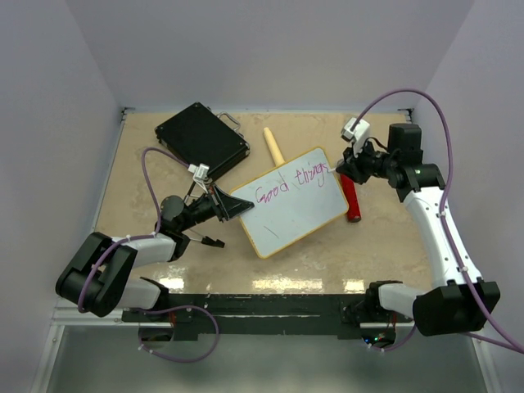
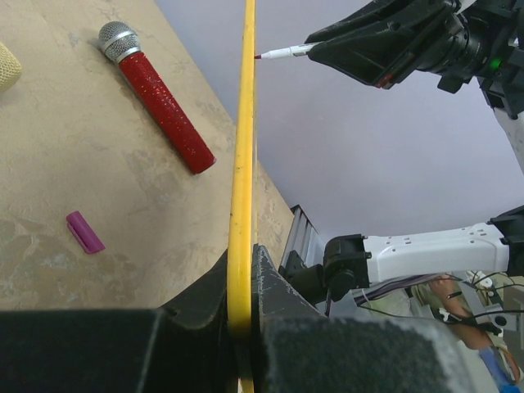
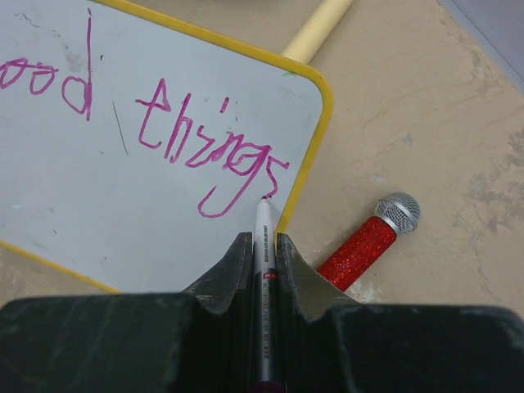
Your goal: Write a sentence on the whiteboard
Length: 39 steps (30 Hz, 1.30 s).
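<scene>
Your right fingers [image 3: 233,274] are clenched on a slim white marker [image 3: 264,225], barrel pinched between both pads and tip poking out ahead. That tip sits at the end of the last letter, the "s", close to the board's right edge. From the left wrist view it's right at the board face, though I can't tell if it presses on it.

Your left fingers [image 2: 278,291] are clamped on the yellow frame of the whiteboard [image 1: 299,221], biting its left edge, with the board running edge-on away from that camera.

The whiteboard is held up slanted above the middle of the bench [image 1: 377,258], and the sentence [image 1: 291,184] reads "Good things" in magenta along its upper part, one line showing.

Just past the board's right corner there's a red glitter microphone [image 3: 366,248] with a silver mesh head, flat on the bench. A small purple cap [image 2: 84,232] lies nearer your left wrist. Behind the board, a pale yellow rod [image 1: 273,146] points away from it, and a black case [image 1: 201,139] sits at the far left.
</scene>
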Each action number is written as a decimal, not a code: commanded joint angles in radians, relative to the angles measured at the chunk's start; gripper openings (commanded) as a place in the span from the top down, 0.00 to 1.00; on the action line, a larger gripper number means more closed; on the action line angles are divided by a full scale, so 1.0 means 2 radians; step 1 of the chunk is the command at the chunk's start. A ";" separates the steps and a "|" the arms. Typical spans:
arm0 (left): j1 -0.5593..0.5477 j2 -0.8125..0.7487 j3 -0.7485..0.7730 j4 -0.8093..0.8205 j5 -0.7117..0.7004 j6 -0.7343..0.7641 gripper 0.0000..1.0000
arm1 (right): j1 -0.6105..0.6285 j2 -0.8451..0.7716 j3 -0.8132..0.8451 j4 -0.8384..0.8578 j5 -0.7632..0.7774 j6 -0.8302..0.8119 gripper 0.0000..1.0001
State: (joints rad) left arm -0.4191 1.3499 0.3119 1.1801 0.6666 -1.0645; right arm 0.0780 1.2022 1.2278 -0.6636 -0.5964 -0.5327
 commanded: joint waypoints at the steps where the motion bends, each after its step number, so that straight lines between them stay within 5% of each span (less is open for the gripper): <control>1: 0.002 -0.011 0.013 0.081 0.003 -0.015 1.00 | 0.002 0.003 0.005 -0.017 -0.028 -0.017 1.00; 13: 0.002 -0.002 0.023 0.066 -0.002 -0.010 1.00 | 0.002 -0.049 0.086 -0.072 -0.134 -0.044 1.00; 20: 0.001 -0.001 0.047 0.049 -0.021 -0.014 1.00 | 0.002 -0.059 0.059 -0.051 -0.197 -0.043 1.00; 39: -0.013 0.012 0.208 -0.131 -0.096 0.005 1.00 | 0.002 -0.030 0.057 -0.018 -0.245 -0.028 1.00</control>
State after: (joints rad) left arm -0.4397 1.3781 0.6373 0.8997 0.5076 -1.0565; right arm 0.0792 1.1030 1.3182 -0.7353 -1.0351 -0.6018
